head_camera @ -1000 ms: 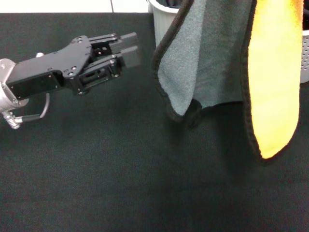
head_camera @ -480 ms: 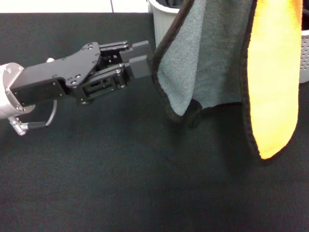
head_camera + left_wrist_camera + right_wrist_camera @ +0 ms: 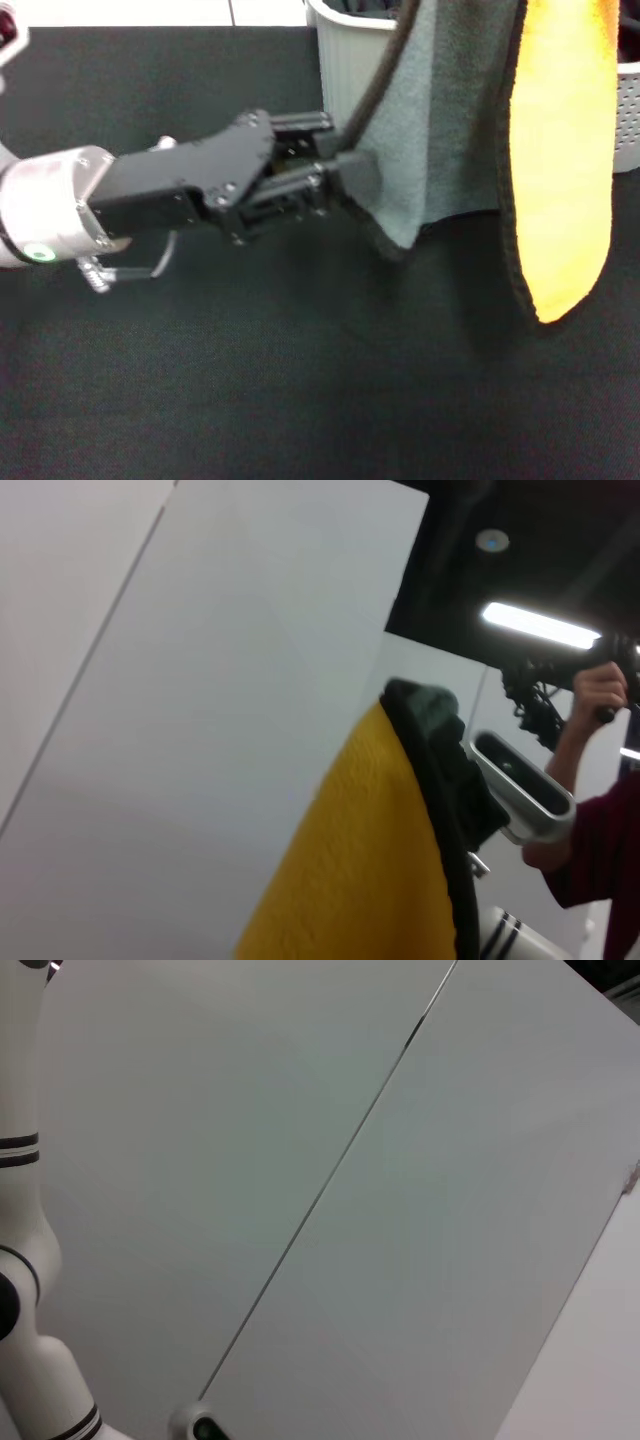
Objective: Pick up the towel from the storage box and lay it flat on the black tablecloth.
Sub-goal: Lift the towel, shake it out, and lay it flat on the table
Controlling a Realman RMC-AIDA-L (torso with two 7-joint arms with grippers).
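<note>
Black tablecloth [image 3: 250, 380]: the whole near surface is covered by it in the head view, from 6 o'clock out to the far edge near 12 o'clock.

Left pincer [image 3: 345, 175]: it is reached in from 9 o'clock toward the centre, above the cloth. Its dark fingers [image 3: 352, 172] are seen pressed against the black-stitched left edge of the towel, with the hem drawn in between them; they are still part open at that edge, not yet clamped on it, and are partly hidden by the fabric.

Towel [image 3: 450, 130]: it is hung in the air from beyond the top of the head view, between 12 and 2 o'clock. The grey-teal face is turned toward the left pincer; the bright orange face is shown as a long lobe at 3 o'clock. In the left wrist view the orange face [image 3: 350, 880] and black border are seen close up.

Storage box [image 3: 345, 50]: it is set at 12 o'clock behind the towel, its light grey wall partly covered by the hanging cloth.

Right pincer: it is shut.
</note>
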